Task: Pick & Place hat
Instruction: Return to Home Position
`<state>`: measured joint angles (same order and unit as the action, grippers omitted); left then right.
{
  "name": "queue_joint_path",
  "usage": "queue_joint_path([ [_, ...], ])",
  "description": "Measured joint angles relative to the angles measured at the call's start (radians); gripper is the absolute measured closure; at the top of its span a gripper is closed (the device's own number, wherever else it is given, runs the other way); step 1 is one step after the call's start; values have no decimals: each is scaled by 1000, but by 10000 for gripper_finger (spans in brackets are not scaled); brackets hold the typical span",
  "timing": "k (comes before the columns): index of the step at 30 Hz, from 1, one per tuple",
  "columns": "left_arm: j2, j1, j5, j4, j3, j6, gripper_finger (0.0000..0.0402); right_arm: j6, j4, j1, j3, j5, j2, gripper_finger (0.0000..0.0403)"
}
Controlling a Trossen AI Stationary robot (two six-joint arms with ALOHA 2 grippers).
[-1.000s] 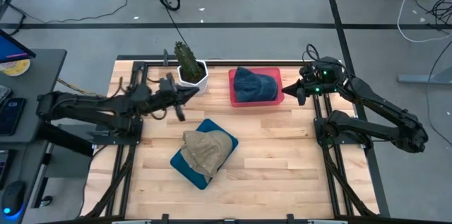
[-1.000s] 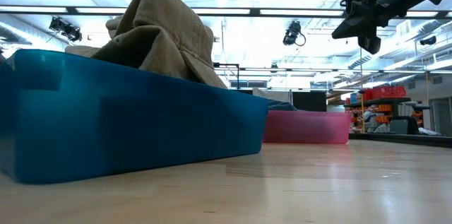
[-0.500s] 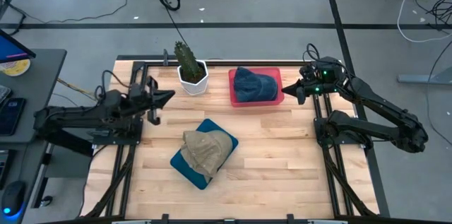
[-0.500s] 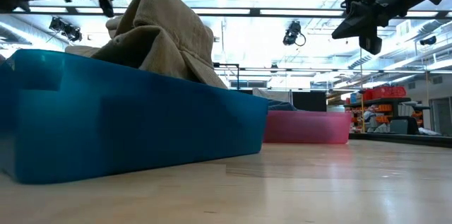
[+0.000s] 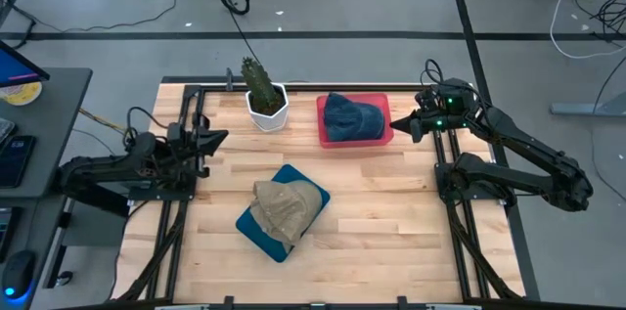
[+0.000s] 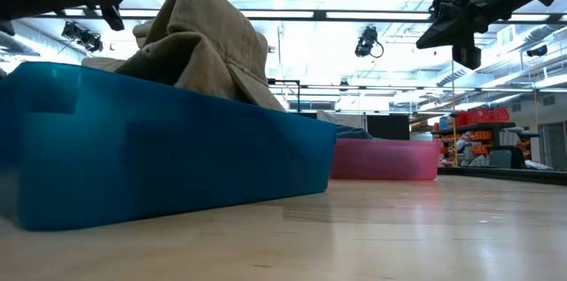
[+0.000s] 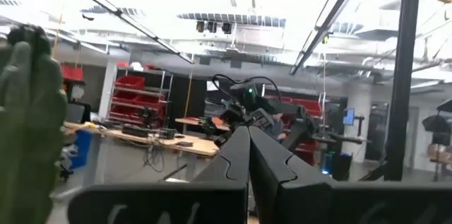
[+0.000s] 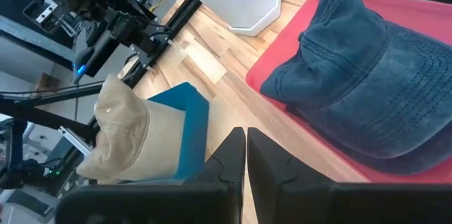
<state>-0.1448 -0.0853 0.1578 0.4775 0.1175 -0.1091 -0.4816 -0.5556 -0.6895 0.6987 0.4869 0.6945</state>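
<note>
- The blue cap (image 5: pixel 352 116) lies inside the red bin (image 5: pixel 320 105), at the far middle of the table (image 5: pixel 391 212).
- The brown cap (image 5: pixel 286 204) sits heaped in the blue bin (image 5: pixel 256 226), nearer the front edge and apart from the red bin.
- A cactus (image 5: pixel 256 77) in a white pot (image 5: pixel 267 107) stands just beside the red bin, on its left.
- The right gripper (image 5: pixel 399 126) hovers just beside the red bin's right edge, fingers pressed together, holding nothing.
- The left gripper (image 5: pixel 221 136) hangs over the table's left edge, fingers closed tip to tip and empty, well apart from both bins.
</note>
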Motion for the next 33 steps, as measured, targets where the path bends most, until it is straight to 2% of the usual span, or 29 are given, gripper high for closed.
queue_joint_path([
  [12, 140, 0, 1, -46, -62, -11, 399, -8, 0, 0, 0, 0, 0, 382],
  [20, 143, 0, -2, -197, -62, -59, 399, -8, 0, 0, 0, 0, 0, 382],
  [25, 142, 0, -49, -281, -62, -94, 399, -4, 0, 0, 0, 0, 0, 382],
  [33, 142, 0, -14, -372, -62, -121, 399, -4, 0, 0, 0, 0, 0, 382],
])
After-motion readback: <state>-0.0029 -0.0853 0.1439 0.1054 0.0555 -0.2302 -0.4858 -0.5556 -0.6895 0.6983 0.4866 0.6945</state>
